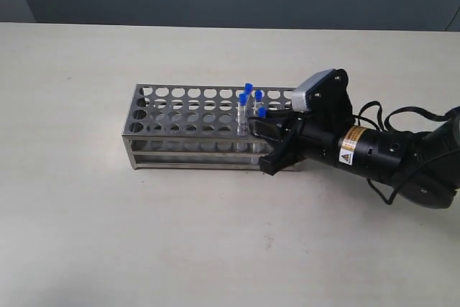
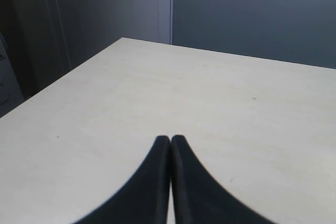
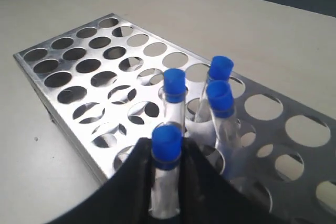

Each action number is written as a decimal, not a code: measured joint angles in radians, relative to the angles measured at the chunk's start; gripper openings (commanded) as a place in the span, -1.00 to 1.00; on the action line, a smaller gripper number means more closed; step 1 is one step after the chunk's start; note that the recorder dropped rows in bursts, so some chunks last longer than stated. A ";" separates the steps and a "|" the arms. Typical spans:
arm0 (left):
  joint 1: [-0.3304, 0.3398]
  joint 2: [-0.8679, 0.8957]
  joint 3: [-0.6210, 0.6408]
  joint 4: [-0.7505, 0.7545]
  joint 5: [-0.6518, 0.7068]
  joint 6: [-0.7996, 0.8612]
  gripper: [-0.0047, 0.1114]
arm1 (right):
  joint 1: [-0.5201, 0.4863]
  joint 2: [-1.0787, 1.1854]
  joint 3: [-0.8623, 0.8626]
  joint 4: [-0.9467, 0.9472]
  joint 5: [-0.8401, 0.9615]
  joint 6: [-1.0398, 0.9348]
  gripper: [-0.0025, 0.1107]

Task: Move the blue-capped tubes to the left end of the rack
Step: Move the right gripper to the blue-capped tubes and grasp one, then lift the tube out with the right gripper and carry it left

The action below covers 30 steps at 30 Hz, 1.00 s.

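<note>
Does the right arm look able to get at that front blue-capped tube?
Probably yes: the right pincer sits with a finger on either side of that tube, and nothing is in between.

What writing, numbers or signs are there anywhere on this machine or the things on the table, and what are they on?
Orange-and-yellow label on the right arm: the lettering is too small to read.
Warning triangle sticker just below it: a sign only, its symbol unclear.
Nothing else in any view carries readable text.
</note>
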 measured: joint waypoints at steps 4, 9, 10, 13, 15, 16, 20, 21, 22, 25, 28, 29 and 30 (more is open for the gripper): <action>0.000 0.000 0.000 0.000 0.000 0.000 -0.90 | 0.000 -0.005 0.000 0.000 0.000 0.000 -0.96; 0.000 0.000 0.000 0.000 0.000 0.000 -0.90 | 0.000 -0.102 0.000 -0.004 0.017 0.002 -0.96; 0.000 0.000 0.000 0.000 0.000 0.000 -0.90 | 0.000 -0.129 0.000 -0.004 0.025 0.002 -0.96; 0.000 0.000 0.000 0.000 0.000 0.000 -0.90 | 0.002 -0.226 -0.013 -0.019 0.070 0.018 -0.96; 0.000 0.000 0.000 0.000 0.000 0.000 -0.90 | 0.019 -0.287 -0.046 -0.019 0.103 0.044 -0.96; 0.000 0.000 0.000 0.000 0.000 0.000 -0.90 | 0.032 -0.310 -0.067 -0.019 0.123 0.056 -0.97; 0.000 0.000 0.000 0.000 0.000 0.000 -0.90 | 0.103 -0.339 -0.176 -0.024 0.216 0.076 -0.97; 0.000 0.000 0.000 0.000 0.000 0.000 -0.90 | 0.124 -0.337 -0.210 -0.027 0.243 0.076 -0.97; 0.000 0.000 0.000 0.000 0.000 0.000 -0.90 | 0.145 -0.329 -0.246 -0.027 0.265 0.078 -0.97; 0.000 0.000 0.000 0.000 0.000 0.000 -0.90 | 0.193 -0.280 -0.354 -0.028 0.308 0.078 -0.97; 0.000 0.000 0.000 0.000 0.000 0.000 -0.90 | 0.223 -0.191 -0.461 -0.030 0.330 0.099 -0.97; 0.000 0.000 0.000 0.000 0.000 0.000 -0.90 | 0.228 -0.163 -0.498 -0.030 0.333 0.111 -0.97; 0.000 0.000 0.000 0.000 0.000 0.000 -0.90 | 0.232 -0.119 -0.533 -0.030 0.338 0.130 -0.97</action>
